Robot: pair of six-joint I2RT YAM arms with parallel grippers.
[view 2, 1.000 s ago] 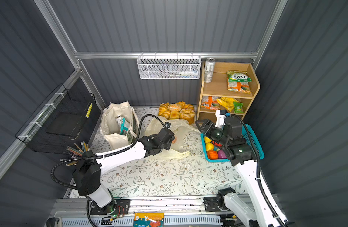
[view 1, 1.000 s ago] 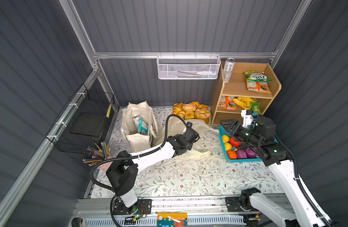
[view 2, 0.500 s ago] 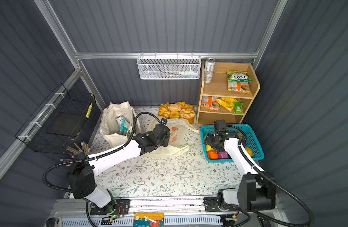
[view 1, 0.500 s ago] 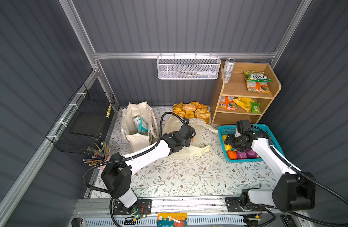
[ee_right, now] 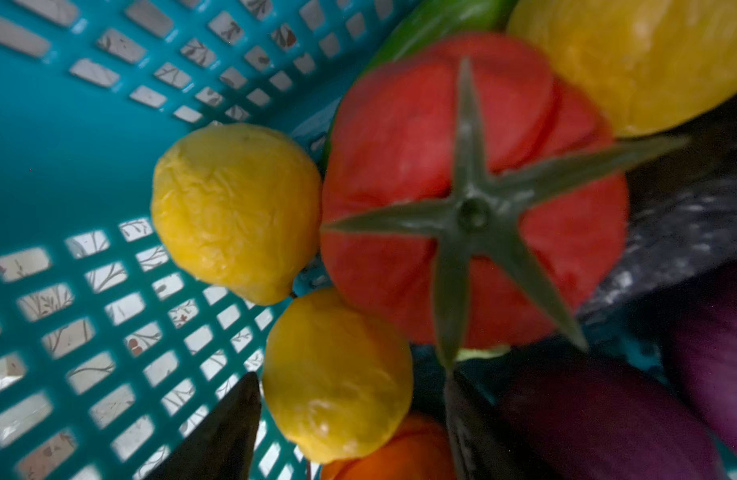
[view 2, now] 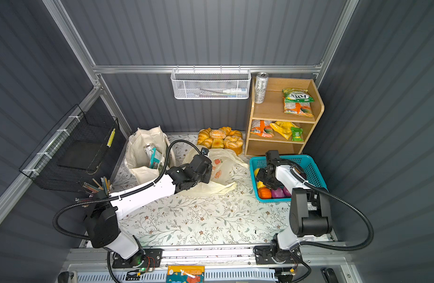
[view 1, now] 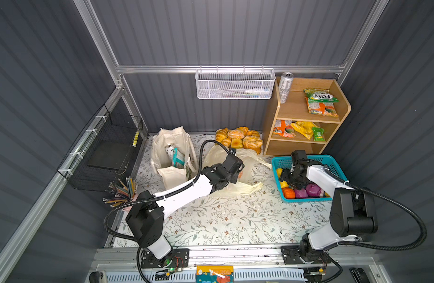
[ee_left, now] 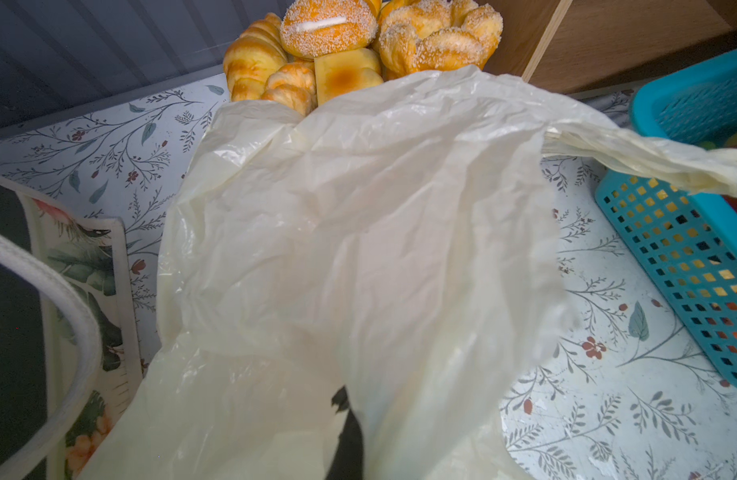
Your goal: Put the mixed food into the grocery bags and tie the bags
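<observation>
since a second earlier the right arm had come down from high above the basket (view 1: 306, 200) into it, and the left arm had stayed almost still with the plastic bag (view 1: 247, 159). the right tool (ee_right: 350, 415) was open, its jaws standing either side of a lemon (ee_right: 337, 374) next to a tomato (ee_right: 462, 187) and not yet pinching it. that spread looked meant to take the lemon across its width. the left tool (view 1: 236, 166) was closed on a fold of the plastic bag and held the film up off the bench (view 1: 223, 215), probably to keep a mouth ready for the fruit. the remaining fruit lay in the basket, just beside that bag. the cloth bag (view 1: 162, 149) stood upright further left, with a can (view 1: 169, 150) and a teal packet (view 1: 178, 159) already inside. neither bag was tied.
</observation>
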